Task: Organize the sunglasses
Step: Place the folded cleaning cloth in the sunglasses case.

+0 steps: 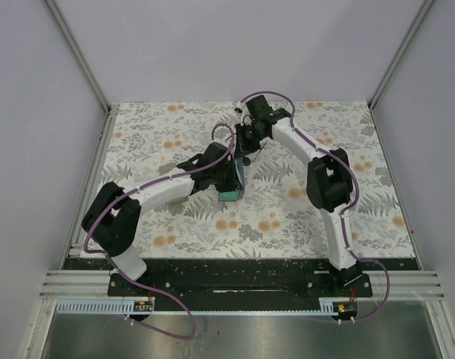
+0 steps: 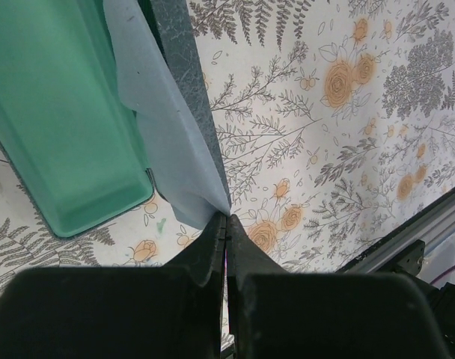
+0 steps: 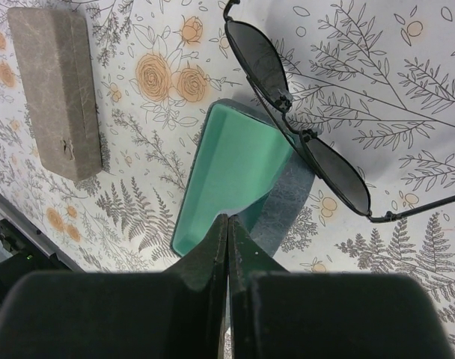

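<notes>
Left gripper (image 2: 227,218) jaws are pinched onto a corner of the light-blue cloth (image 2: 168,142), which drapes beside the open teal case (image 2: 63,120) on the floral tabletop (image 2: 325,149). Right gripper (image 3: 227,221) jaws are pressed together. The black wire-framed sunglasses (image 3: 328,168) overlap the case's far end, well apart from the beige case (image 3: 55,90)
</notes>
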Motion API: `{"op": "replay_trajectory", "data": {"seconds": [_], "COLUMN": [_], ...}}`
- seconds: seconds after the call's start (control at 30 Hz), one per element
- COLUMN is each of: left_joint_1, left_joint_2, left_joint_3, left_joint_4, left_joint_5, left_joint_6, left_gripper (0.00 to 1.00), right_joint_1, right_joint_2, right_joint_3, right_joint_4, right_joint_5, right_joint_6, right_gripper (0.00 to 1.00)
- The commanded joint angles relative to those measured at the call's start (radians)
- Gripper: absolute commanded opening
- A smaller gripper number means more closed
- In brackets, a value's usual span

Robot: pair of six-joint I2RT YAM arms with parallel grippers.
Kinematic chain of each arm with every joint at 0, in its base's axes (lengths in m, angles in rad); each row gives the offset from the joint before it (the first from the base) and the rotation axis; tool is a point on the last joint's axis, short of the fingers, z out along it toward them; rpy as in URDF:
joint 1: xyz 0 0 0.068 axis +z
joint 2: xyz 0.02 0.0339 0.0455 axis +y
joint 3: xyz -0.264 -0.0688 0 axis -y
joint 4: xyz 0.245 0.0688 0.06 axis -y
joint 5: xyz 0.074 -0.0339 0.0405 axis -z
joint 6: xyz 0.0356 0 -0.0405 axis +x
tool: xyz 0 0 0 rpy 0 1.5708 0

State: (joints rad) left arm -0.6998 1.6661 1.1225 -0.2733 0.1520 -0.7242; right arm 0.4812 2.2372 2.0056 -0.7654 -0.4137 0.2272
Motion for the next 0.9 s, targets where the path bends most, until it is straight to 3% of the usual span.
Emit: {"op": "replay_trajectory", "data": {"seconds": [0.0,0.87], "left_joint_1": [0.003,0.111], "left_joint_2": [-0.02,-0.04], "left_joint_3": [-0.026,-0.141], "left_joint_4": [0.075,0.121], "left_joint_5": [0.038,0.06], "left_joint_6": [-0.029,0.009], "left_gripper": [0.0,0.0], "right_joint_1": [0.002,0.043], "right_joint_2": [0.018,0.147], "right_joint_3": [0.058,0.216], "right_joint_4": [-0.025,-0.075], "right_joint_5": [-0.03,-0.019], "right_joint_6": [-0.023,-0.011], "right_gripper": [0.0,0.0]}}
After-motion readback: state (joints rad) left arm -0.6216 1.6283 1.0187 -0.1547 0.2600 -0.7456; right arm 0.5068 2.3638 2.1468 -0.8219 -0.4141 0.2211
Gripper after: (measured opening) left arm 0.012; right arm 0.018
